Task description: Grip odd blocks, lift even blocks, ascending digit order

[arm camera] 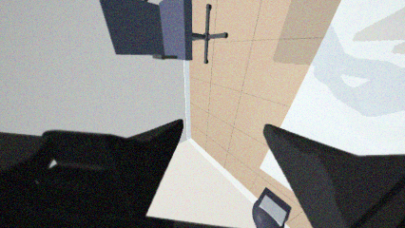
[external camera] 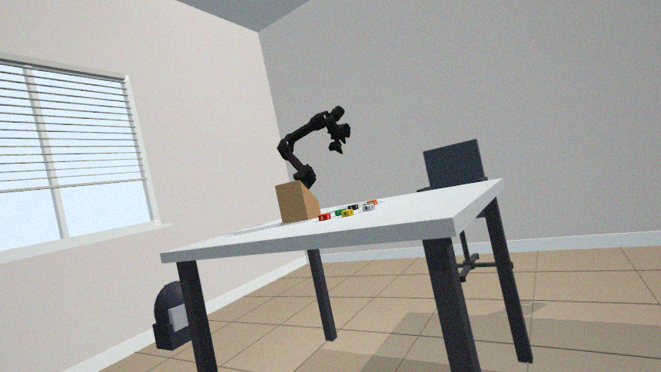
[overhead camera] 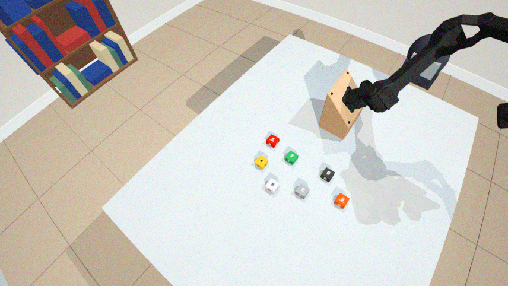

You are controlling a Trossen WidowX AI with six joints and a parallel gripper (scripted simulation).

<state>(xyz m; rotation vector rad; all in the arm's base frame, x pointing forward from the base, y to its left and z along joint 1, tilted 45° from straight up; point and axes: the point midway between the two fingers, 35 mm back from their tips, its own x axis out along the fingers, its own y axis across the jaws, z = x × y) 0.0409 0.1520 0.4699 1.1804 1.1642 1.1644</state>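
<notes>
Seven blocks stand apart on the white table (overhead camera: pixel 199 177) (external camera: pixel 416 203): red (overhead camera: pixel 272 140) (external camera: pixel 323 216), yellow (overhead camera: pixel 261 162) (external camera: pixel 347 213) with a 4, green (overhead camera: pixel 291 157) (external camera: pixel 340 212) with a 7, black (overhead camera: pixel 327 174) (external camera: pixel 353 207), white (overhead camera: pixel 272 186) (external camera: pixel 367 207), grey (overhead camera: pixel 302 191) with a 2, and orange (overhead camera: pixel 341 200) (external camera: pixel 372 202). The digits on red, black, white and orange are too blurred to be sure of. My gripper (external camera: pixel 343 147) (arm camera: pixel 222 125) is wide open and empty, high above the table. No block shows in the wrist view.
A wooden wedge-shaped block (overhead camera: pixel 332 115) (external camera: pixel 292 203) stands beside the arm's base, near the red and green blocks. A dark chair (external camera: pixel 454 164) (arm camera: pixel 138 28) stands beyond the table. A dark backpack-like object (overhead camera: pixel 429 67) (external camera: pixel 171 314) is on the floor, and a bookshelf (overhead camera: pixel 102 79) stands apart.
</notes>
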